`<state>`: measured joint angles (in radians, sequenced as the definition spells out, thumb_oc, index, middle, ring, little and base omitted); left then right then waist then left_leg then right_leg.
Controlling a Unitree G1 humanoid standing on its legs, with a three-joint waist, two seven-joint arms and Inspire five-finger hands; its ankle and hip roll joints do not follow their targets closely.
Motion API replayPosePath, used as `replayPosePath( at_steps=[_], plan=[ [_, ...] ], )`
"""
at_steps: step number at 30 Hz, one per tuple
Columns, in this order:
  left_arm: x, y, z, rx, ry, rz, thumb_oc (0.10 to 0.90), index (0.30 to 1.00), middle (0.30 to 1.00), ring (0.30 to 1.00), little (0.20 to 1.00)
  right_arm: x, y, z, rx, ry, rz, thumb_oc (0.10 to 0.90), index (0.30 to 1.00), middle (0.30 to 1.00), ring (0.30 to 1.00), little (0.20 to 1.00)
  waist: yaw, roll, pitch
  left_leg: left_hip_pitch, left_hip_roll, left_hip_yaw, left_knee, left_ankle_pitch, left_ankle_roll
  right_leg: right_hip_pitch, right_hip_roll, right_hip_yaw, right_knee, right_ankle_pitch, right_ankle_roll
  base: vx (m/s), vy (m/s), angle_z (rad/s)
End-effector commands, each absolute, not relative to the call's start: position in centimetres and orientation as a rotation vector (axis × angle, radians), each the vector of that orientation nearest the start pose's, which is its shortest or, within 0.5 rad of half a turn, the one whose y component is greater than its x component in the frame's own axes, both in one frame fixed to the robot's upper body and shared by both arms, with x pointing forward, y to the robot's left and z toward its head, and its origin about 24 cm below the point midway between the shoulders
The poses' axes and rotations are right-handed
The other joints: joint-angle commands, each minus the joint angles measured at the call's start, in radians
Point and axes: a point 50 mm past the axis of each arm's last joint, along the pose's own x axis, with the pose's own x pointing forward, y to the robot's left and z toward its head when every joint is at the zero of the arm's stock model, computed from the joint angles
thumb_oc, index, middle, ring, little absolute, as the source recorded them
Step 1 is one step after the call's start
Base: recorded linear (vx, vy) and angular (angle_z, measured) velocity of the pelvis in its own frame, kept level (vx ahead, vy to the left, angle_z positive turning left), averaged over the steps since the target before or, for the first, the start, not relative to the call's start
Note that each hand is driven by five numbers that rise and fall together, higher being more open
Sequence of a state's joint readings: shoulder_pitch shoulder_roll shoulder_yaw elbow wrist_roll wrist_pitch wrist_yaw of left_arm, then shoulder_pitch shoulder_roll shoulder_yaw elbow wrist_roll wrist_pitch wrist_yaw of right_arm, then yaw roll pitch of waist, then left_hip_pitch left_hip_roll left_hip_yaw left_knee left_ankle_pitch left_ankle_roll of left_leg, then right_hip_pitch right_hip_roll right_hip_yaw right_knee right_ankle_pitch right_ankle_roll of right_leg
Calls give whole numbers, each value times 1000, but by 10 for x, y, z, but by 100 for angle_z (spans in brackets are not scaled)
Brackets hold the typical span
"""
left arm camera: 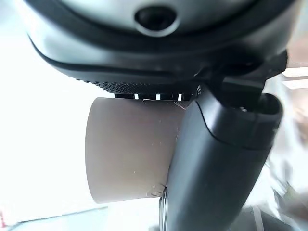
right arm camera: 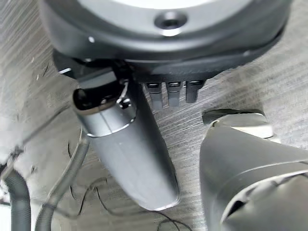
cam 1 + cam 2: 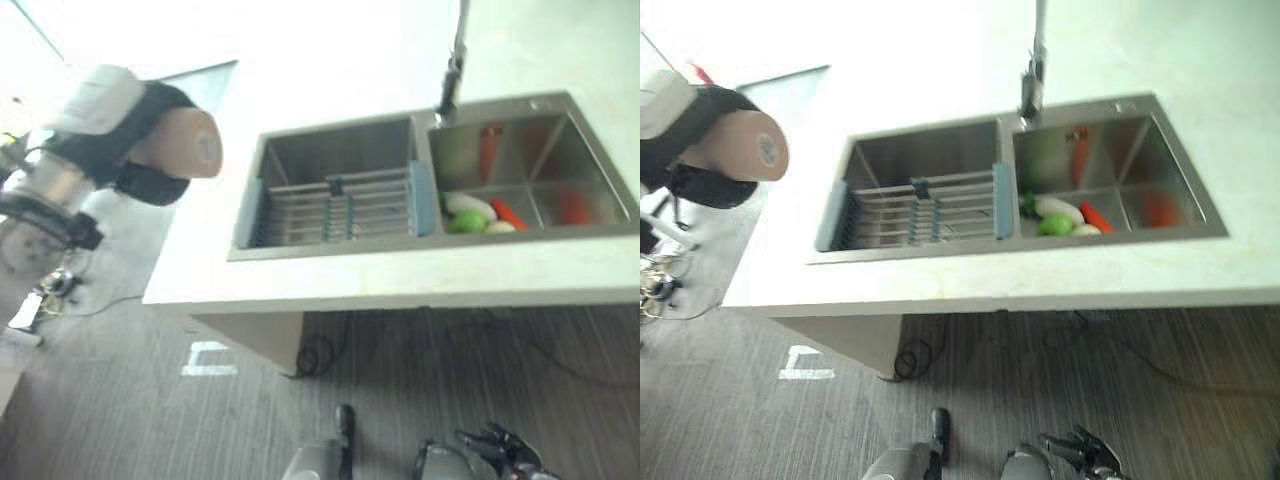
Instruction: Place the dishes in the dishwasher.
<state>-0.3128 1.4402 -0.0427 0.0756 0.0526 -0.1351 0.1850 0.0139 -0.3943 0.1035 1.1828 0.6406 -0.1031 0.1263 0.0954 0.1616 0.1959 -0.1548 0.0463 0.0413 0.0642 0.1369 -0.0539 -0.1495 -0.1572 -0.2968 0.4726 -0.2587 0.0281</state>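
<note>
Currently left hand (image 3: 150,150) clamps tan cup (image 3: 185,145) at 9 o'clock of sink (image 3: 340,190); right hand (image 3: 505,450) hangs relaxed. Your swing could loosen it.

Colours as seen from my head: my dark left hand (image 3: 150,150) is closed round a tan-brown cup (image 3: 188,143), plain and unpatterned. The double sink (image 3: 590,232) is brushed steel grey; across its left basin lies a silver wire rack (image 3: 335,207) with blue ends. In the right basin lie white, green and red-orange vegetables (image 3: 480,213). The countertop (image 3: 330,80) is off-white. The floor (image 3: 130,410) is grey with fine streaks. My right hand (image 3: 508,450) is black.
</note>
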Motion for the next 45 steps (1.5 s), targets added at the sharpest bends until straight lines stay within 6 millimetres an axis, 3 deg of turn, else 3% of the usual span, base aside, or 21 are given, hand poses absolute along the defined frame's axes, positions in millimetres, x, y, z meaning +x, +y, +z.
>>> replayPosePath(
  at_steps=[1, 4, 7, 9, 10, 13, 15, 16, 18, 24, 25, 27, 30, 33, 34, 36, 37, 41, 44, 45],
  plan=[
    [227, 339, 378, 1325, -743, 594, 400, 300, 300, 300, 300, 128, -293, -125, 170, 886, -320, 800, 900, 900, 900, 900, -22, -13, 20, 10, -23, 42, 236, -248, 2, 65, 23, 3, -173, 90, 83, -4, -59, 20],
    [214, 358, 368, 1270, -698, 635, 400, 300, 300, 300, 300, 127, -296, -124, 136, 916, -308, 800, 900, 900, 900, 900, -10, 0, 19, 8, 16, 91, 236, -234, -25, 101, 23, -49, -173, 67, 79, -59, -42, 43],
    [200, 380, 349, 1177, -633, 693, 400, 300, 300, 300, 300, 123, -299, -126, 93, 938, -311, 800, 900, 900, 900, 900, 17, 4, 35, -54, 57, 105, 236, -178, -61, 128, 20, -94, -173, 54, 80, -201, 4, 127],
    [192, 392, 328, 1115, -605, 726, 400, 300, 300, 300, 300, 124, -298, -126, 101, 931, -342, 800, 900, 900, 900, 900, 31, -11, 35, -39, 79, 143, 236, -179, -48, 129, -5, -138, -173, 61, 79, -268, 50, 126],
    [190, 395, 315, 1079, -601, 730, 400, 300, 300, 300, 300, 123, -298, -127, 126, 919, -370, 800, 900, 900, 900, 900, 25, -28, 28, -1, 86, 179, 236, -213, -48, 137, -22, -150, -173, 45, 85, -297, 104, 69],
    [195, 389, 292, 1028, -606, 702, 400, 300, 300, 300, 300, 118, -297, -128, 179, 891, -417, 800, 900, 900, 900, 900, 6, -52, 18, 53, 110, 298, 236, -244, -26, 142, -61, -230, -173, 63, 83, -288, 176, 121],
    [204, 377, 280, 986, -627, 650, 400, 300, 300, 300, 300, 113, -295, -130, 215, 874, -453, 800, 900, 900, 900, 900, -16, -58, 2, 87, 145, 413, 236, -261, -23, 152, -90, -308, -173, 81, 89, -266, 314, 183],
    [208, 372, 276, 977, -626, 635, 400, 300, 300, 300, 300, 112, -294, -130, 219, 876, -457, 800, 900, 900, 900, 900, -20, -59, -4, 91, 146, 425, 236, -266, -23, 153, -97, -321, -173, 86, 92, -165, 502, 239],
    [224, 345, 251, 981, -609, 555, 400, 300, 300, 300, 300, 116, -283, -132, 211, 887, -422, 800, 900, 900, 900, 900, 15, -56, -16, 89, 69, 347, 236, -318, 19, 154, -134, -318, -173, 119, 115, -51, 647, 226],
    [229, 322, 241, 1013, -628, 485, 400, 300, 300, 300, 300, 142, -259, -129, 208, 836, -318, 800, 900, 900, 900, 900, 60, -40, -14, 90, 7, 297, 236, -347, 86, 212, -187, -325, -171, 205, 123, 14, 377, 60],
    [231, 319, 239, 1012, -634, 471, 400, 300, 300, 300, 300, 145, -254, -128, 210, 826, -305, 800, 900, 900, 900, 900, 50, -33, -13, 90, 2, 281, 236, -352, 96, 211, -182, -297, -160, 239, 130, 59, 303, 64],
    [237, 312, 237, 1015, -665, 404, 400, 300, 300, 300, 300, 148, -250, -127, 235, 809, -314, 800, 900, 900, 900, 900, 8, -31, -7, 85, -19, 218, 236, -359, 116, 169, -120, -154, -89, 199, 123, 80, 157, 84],
    [251, 295, 245, 1012, -708, 310, 400, 300, 300, 300, 300, 144, -246, -128, 260, 795, -312, 800, 900, 900, 900, 900, -65, -51, 3, 77, -68, 95, 236, -347, 147, 119, 38, 6, -105, 144, 89, 102, 49, 221],
    [256, 290, 252, 1040, -707, 288, 400, 300, 300, 300, 300, 140, -252, -128, 242, 810, -281, 800, 900, 900, 900, 900, -90, -71, 8, 94, -101, 54, 236, -362, 149, 94, 79, 35, -173, 144, 83, 253, 18, 221],
    [258, 287, 256, 1055, -708, 270, 400, 300, 300, 300, 300, 138, -260, -127, 239, 827, -279, 800, 900, 900, 900, 900, -113, -93, 15, 107, -138, 36, 236, -380, 149, -9, 86, 72, -173, 177, 95, 372, -46, 103],
    [259, 284, 260, 1066, -710, 256, 400, 300, 300, 300, 300, 138, -263, -127, 247, 833, -286, 800, 900, 900, 900, 900, -129, -105, 22, 126, -162, 20, 236, -404, 154, -87, 85, 90, -173, 230, 115, 446, -86, 36],
    [261, 283, 268, 1095, -710, 242, 400, 300, 300, 300, 300, 138, -267, -128, 251, 843, -291, 800, 900, 900, 900, 900, -144, -114, 33, 158, -184, -8, 236, -435, 161, -184, 70, 93, -173, 312, 153, 468, -108, 57],
    [260, 288, 271, 1138, -703, 230, 400, 300, 300, 300, 300, 137, -269, -128, 256, 849, -296, 800, 900, 900, 900, 900, -148, -110, 32, 216, -183, -22, 236, -464, 160, -214, 53, 58, -173, 343, 158, 493, -135, 64],
    [259, 291, 268, 1150, -686, 222, 400, 300, 300, 300, 300, 139, -272, -127, 233, 859, -290, 800, 900, 900, 900, 900, -155, -99, 3, 303, -170, -35, 236, -465, 130, -171, 68, 50, -173, 300, 121, 460, -169, 26],
    [258, 291, 267, 1151, -682, 219, 400, 300, 300, 300, 300, 139, -273, -126, 230, 860, -296, 800, 900, 900, 900, 900, -158, -92, -4, 330, -157, -40, 236, -438, 112, -158, 80, 46, -173, 284, 107, 370, -154, 14]
  ],
)
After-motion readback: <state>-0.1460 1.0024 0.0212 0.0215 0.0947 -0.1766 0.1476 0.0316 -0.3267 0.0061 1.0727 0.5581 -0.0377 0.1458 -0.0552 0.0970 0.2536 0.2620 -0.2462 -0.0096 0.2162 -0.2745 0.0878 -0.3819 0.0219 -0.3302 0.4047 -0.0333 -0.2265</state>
